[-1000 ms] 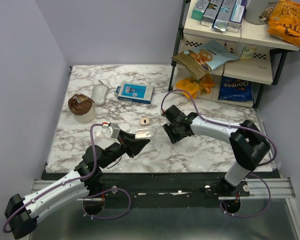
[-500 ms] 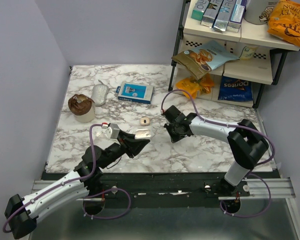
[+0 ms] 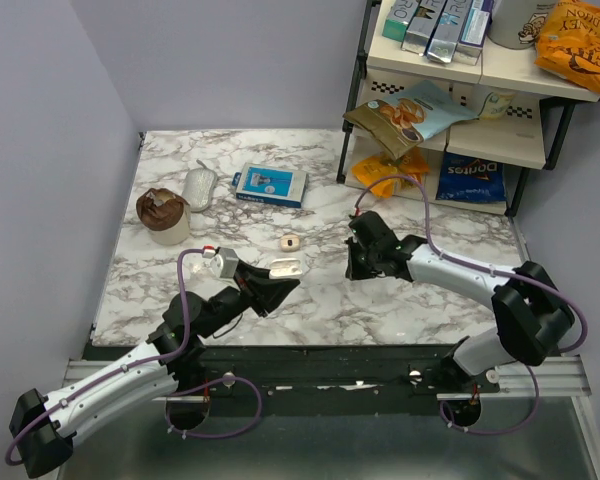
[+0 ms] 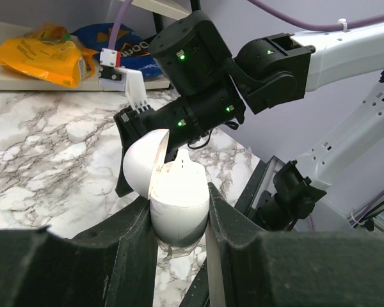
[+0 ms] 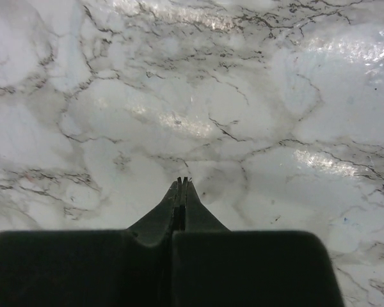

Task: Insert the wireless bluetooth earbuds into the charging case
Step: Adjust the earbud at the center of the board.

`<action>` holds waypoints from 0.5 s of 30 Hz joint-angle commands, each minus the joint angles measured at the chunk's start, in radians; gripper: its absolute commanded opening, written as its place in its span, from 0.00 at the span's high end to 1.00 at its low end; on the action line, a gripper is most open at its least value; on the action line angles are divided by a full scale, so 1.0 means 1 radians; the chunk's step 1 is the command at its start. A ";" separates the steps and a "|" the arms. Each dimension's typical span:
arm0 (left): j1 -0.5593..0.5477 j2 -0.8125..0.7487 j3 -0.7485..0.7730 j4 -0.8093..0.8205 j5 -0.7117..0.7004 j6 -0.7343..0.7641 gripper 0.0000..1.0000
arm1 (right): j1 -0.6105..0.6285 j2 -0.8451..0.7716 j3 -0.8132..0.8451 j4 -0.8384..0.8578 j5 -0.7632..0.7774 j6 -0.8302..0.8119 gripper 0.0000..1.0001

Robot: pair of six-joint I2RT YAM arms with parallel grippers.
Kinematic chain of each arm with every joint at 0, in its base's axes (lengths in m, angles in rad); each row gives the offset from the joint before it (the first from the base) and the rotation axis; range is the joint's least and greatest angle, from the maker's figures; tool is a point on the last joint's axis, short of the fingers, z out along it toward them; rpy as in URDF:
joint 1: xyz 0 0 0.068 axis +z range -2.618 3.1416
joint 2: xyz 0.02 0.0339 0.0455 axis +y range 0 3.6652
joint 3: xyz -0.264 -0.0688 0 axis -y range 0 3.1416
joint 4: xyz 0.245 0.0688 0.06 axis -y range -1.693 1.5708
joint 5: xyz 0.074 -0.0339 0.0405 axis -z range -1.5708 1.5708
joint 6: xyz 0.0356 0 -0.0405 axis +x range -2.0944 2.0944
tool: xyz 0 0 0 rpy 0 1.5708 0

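With my left hand [image 4: 180, 214] clamped on the open charging case [image 4: 178, 192] near the bench's [image 3: 380, 305] near edge and my right hand [image 5: 182, 187] pinched shut on no earbud I can see, I should locate one, regrasp gently, then lower it straight in.

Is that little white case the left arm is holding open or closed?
Open: the lid of the white case is swung back beside its body, which the left gripper clamps.

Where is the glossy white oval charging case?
Top view, left of centre: the charging case sits in the left gripper, lid open, near the small beige object.
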 commanded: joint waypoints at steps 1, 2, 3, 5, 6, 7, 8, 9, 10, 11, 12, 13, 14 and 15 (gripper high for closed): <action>-0.009 -0.006 0.012 0.010 -0.018 0.004 1.00 | -0.005 -0.052 -0.028 0.065 0.006 0.147 0.99; -0.010 -0.006 0.010 0.016 -0.020 0.003 1.00 | -0.008 -0.062 -0.042 0.077 0.003 0.171 0.99; -0.010 -0.004 0.009 0.019 -0.020 0.000 1.00 | -0.011 -0.071 -0.060 0.094 -0.002 0.187 0.99; -0.012 -0.003 0.009 0.023 -0.018 0.000 1.00 | -0.011 -0.039 -0.042 0.095 -0.014 0.156 0.86; -0.013 0.000 0.009 0.023 -0.018 0.000 1.00 | -0.011 -0.021 0.007 0.057 -0.009 0.121 0.71; -0.013 0.003 0.010 0.025 -0.017 -0.002 1.00 | -0.011 0.009 0.021 0.018 -0.008 0.097 0.65; -0.015 0.002 0.012 0.023 -0.015 -0.002 1.00 | -0.010 0.012 0.029 0.000 0.000 0.075 0.61; -0.015 0.003 0.013 0.022 -0.015 0.000 1.00 | -0.011 0.012 0.032 -0.010 0.027 0.039 0.55; -0.016 0.000 0.015 0.017 -0.015 0.001 1.00 | -0.011 0.007 0.029 -0.021 0.037 0.020 0.53; -0.016 -0.001 0.014 0.014 -0.017 0.001 1.00 | -0.011 0.004 0.032 -0.033 0.049 0.006 0.52; -0.016 -0.003 0.012 0.014 -0.021 0.001 1.00 | -0.011 0.006 0.034 -0.044 0.064 -0.020 0.51; -0.018 -0.004 0.009 0.016 -0.023 0.000 1.00 | -0.011 0.009 0.035 -0.058 0.067 -0.028 0.51; -0.018 -0.006 0.004 0.022 -0.023 0.000 1.00 | -0.011 0.010 0.034 -0.064 0.075 -0.032 0.51; -0.018 -0.003 0.003 0.025 -0.024 -0.002 1.00 | -0.011 0.007 0.032 -0.064 0.075 -0.045 0.51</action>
